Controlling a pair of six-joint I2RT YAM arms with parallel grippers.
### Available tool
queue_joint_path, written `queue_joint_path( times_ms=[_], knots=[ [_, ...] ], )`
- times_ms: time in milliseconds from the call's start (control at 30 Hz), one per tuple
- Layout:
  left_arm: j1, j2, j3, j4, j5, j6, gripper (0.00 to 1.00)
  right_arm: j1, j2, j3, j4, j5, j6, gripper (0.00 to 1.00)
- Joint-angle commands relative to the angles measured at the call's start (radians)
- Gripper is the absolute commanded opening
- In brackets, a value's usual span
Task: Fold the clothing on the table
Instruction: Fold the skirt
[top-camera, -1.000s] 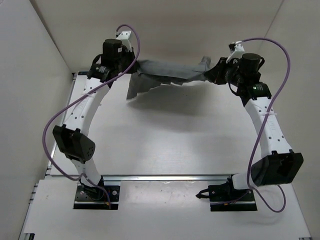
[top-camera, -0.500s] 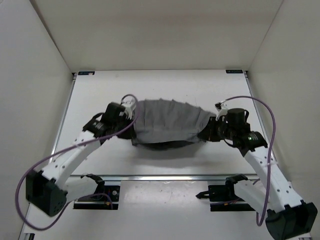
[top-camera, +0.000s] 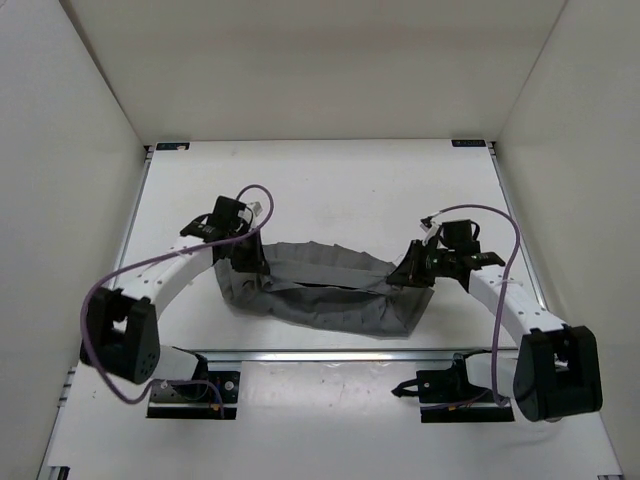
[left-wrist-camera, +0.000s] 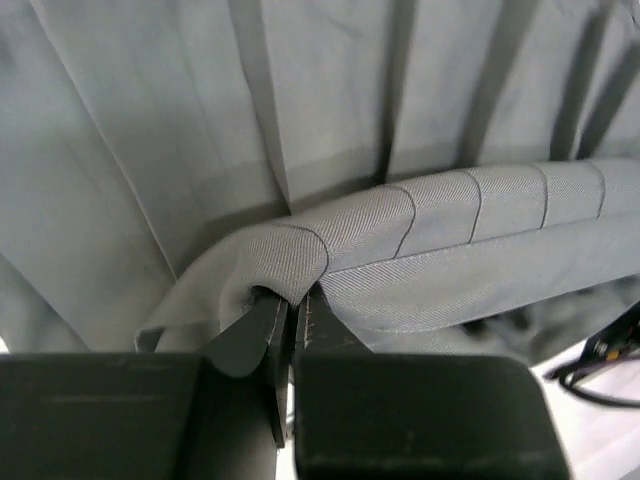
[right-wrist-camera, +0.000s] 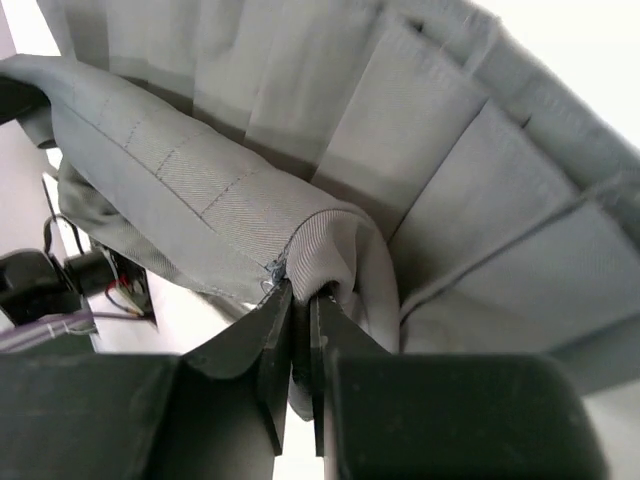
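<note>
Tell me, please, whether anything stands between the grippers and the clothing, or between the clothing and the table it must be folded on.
Nothing visible does. The left gripper and the right gripper are each shut directly on the stitched edge of the clothing, and only bare table shows around it.

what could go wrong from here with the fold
1. The left gripper and right gripper each pinch only a thin rolled edge of the clothing, so it may slip out.
2. The cloth sags and bunches between them, so the fold may land creased or crooked.
3. Its near side lies close to the front rail of the table and could catch or hang over.
</note>
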Motion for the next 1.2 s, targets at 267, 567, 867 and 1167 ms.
queue_joint_path(
  times_ms=[267, 567, 867, 1167],
  knots=[
    [0.062, 0.263, 0.348, 0.051, -0.048, 0.079, 0.98, -0.057, 0.119, 0.098, 0.24, -0.012, -0.004, 0.66],
    [0.025, 0.065, 0.268, 0.085, -0.107, 0.09, 0.57, -0.037, -0.075, 0.066, 0.004, 0.128, -0.057, 0.69],
    [-0.067, -0.018, -0.027, 0.216, -0.048, -0.051, 0.0, 0.081, -0.212, -0.129, 0.045, 0.151, 0.075, 0.34],
    [-0.007, 0.121, -0.009, 0.324, -0.008, -0.081, 0.0, 0.075, -0.215, -0.169, 0.089, 0.134, 0.087, 0.25]
  ],
)
